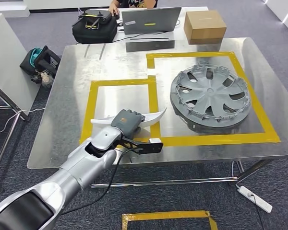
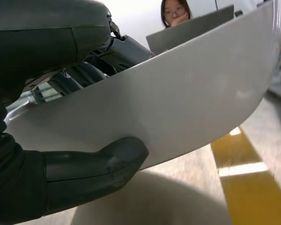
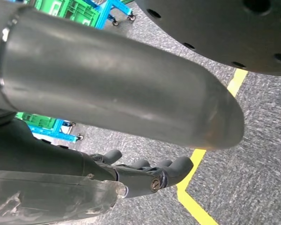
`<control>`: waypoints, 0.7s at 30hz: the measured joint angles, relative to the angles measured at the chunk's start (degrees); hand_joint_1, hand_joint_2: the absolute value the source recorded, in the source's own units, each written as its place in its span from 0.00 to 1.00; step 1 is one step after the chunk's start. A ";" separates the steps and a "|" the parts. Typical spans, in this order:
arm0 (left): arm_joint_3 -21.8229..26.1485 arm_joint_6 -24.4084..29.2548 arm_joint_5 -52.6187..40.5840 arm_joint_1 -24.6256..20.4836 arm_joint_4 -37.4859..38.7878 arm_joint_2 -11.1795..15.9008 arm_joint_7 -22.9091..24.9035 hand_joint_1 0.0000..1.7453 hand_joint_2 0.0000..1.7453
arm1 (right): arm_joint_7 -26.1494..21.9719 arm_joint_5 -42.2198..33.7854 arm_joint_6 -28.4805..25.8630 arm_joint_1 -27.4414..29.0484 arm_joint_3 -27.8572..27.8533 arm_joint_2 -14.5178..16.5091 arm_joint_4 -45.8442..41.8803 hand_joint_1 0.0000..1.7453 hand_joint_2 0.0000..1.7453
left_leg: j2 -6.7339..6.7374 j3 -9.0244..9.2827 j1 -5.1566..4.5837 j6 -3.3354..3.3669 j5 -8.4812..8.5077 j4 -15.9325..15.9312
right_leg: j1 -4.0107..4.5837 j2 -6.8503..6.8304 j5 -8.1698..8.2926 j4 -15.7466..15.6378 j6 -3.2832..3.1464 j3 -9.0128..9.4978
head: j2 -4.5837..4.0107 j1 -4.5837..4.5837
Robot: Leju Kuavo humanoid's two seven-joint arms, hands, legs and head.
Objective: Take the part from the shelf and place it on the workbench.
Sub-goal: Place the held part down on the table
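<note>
The part is a long, curved white panel (image 1: 154, 118). My left hand (image 1: 126, 122) grips it around the middle, low over the metal workbench (image 1: 59, 124), above the front of the left yellow-taped rectangle (image 1: 153, 100). In the left wrist view my thumb (image 2: 96, 166) presses under the white panel (image 2: 181, 98) and the darker fingers wrap over its far side. I cannot tell whether the panel touches the bench. My right hand (image 3: 150, 174) hangs beside my body above the grey floor, its fingers loosely extended and holding nothing.
A grey wheel cover (image 1: 210, 96) lies in the right taped rectangle. At the bench's far edge are a laptop (image 1: 150, 20), a cardboard box (image 1: 204, 25) and a black bag (image 1: 94, 26), with a person (image 1: 133, 4) seated behind. A power strip (image 1: 255, 199) lies on the floor.
</note>
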 joint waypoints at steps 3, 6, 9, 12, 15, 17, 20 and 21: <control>-1.77 0.31 -3.54 -0.89 4.46 -1.42 3.29 1.00 1.00 | 0.06 -0.04 -0.07 -0.01 0.11 0.00 0.05 0.00 0.00 | 0.00 0.00 0.00 0.02 -0.01 0.00 | 0.00 0.00 -0.01 0.00 0.01 -0.02 | 0.00 -0.01; -3.31 1.10 -6.35 -1.27 8.23 -2.47 6.43 1.00 1.00 | -0.12 -0.03 -0.15 -0.04 0.34 0.01 0.10 0.00 0.00 | 0.00 -0.01 0.01 0.02 -0.01 0.00 | 0.00 -0.01 -0.03 0.00 0.02 -0.03 | 0.00 -0.01; -4.08 1.88 -7.90 -1.39 10.87 -3.25 7.88 1.00 1.00 | -0.39 -0.03 -0.20 -0.11 0.41 0.02 0.20 0.00 0.00 | -0.01 -0.02 0.01 0.02 -0.01 -0.01 | 0.01 -0.02 -0.03 0.00 0.02 -0.03 | -0.01 -0.01; -4.74 2.33 -10.23 -1.53 12.85 -3.80 9.70 1.00 1.00 | -0.51 -0.04 -0.19 -0.12 0.43 0.02 0.31 0.00 0.00 | -0.01 -0.02 0.01 0.02 -0.01 -0.01 | 0.01 -0.01 -0.03 0.00 0.02 -0.02 | 0.00 0.00; -5.29 2.63 -11.78 -1.57 14.04 -3.97 11.16 1.00 1.00 | -0.56 -0.05 -0.18 -0.12 0.44 0.02 0.36 0.00 0.00 | -0.01 -0.02 0.00 0.02 -0.01 -0.01 | 0.00 -0.01 -0.03 0.00 0.02 -0.01 | 0.00 0.00; -5.39 2.90 -12.18 -1.57 14.64 -3.98 11.62 1.00 1.00 | -0.56 -0.05 -0.18 -0.12 0.45 0.02 0.38 0.00 0.00 | -0.01 -0.01 0.00 0.02 -0.01 -0.01 | 0.00 -0.02 -0.03 0.00 0.03 0.00 | 0.00 -0.01; -5.50 4.04 -12.78 -1.55 15.42 -3.92 12.38 0.25 1.00 | -0.64 -0.05 -0.17 -0.11 0.47 0.02 0.46 0.00 0.00 | -0.01 -0.01 0.00 0.04 0.00 -0.01 | 0.00 -0.03 -0.02 0.00 0.03 0.02 | 0.00 0.00; -5.50 4.56 -13.04 -1.54 15.69 -3.86 12.56 0.00 1.00 | -0.69 -0.05 -0.16 -0.11 0.49 0.02 0.49 0.00 0.00 | -0.01 -0.01 0.00 0.04 0.01 -0.01 | 0.00 -0.03 -0.02 0.00 0.03 0.02 | 0.00 0.01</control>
